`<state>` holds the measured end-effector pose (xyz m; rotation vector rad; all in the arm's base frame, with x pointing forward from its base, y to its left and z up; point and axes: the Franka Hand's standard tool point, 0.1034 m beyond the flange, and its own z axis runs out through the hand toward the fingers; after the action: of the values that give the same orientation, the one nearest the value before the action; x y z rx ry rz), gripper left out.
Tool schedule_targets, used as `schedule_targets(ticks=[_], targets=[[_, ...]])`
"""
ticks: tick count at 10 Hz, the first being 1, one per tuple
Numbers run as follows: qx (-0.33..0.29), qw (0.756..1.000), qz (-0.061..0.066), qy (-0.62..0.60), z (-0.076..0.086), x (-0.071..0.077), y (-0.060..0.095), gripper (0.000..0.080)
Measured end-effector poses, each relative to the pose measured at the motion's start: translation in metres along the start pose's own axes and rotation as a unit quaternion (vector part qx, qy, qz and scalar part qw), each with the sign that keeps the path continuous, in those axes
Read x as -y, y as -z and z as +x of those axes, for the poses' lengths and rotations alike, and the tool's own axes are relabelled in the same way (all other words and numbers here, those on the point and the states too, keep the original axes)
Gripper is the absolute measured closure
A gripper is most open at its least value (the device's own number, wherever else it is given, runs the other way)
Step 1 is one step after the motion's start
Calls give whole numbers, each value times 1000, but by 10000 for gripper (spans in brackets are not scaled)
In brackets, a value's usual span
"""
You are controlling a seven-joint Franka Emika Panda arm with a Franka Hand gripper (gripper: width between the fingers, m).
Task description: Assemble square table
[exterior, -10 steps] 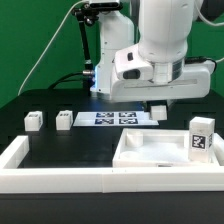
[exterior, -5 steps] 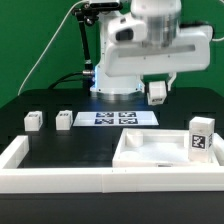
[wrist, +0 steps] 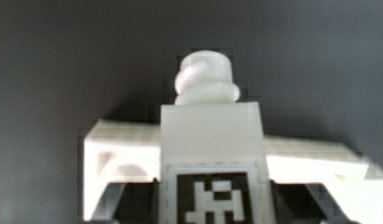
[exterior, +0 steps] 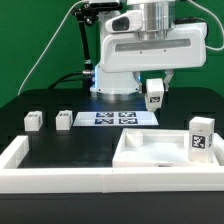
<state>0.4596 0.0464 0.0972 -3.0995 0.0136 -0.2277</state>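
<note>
One white tagged leg (exterior: 154, 94) is clamped in the gripper (exterior: 155, 88), its fingers closed partway onto the leg's sides, well above the black table (exterior: 85, 142).

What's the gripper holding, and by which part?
A leg, clamped by the gripper at its tagged end; the rounded tip sticks out free.

Four tagged legs counted, leg (exterior: 33, 120), leg (exterior: 65, 118), leg (exterior: 155, 93), leg (exterior: 201, 136), one square top (exterior: 150, 151) there was, one marker board (exterior: 112, 118), one long border wall (exterior: 40, 176).
</note>
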Motion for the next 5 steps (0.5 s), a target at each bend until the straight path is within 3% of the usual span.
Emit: schedule_targets(ticks=[3,4,5], targets=[[-90,996,-12,6,29,-10,10,509],[-155,988,-26,8,36,-17,14,509],[-170,985,-32,11,31,-19,10,509]])
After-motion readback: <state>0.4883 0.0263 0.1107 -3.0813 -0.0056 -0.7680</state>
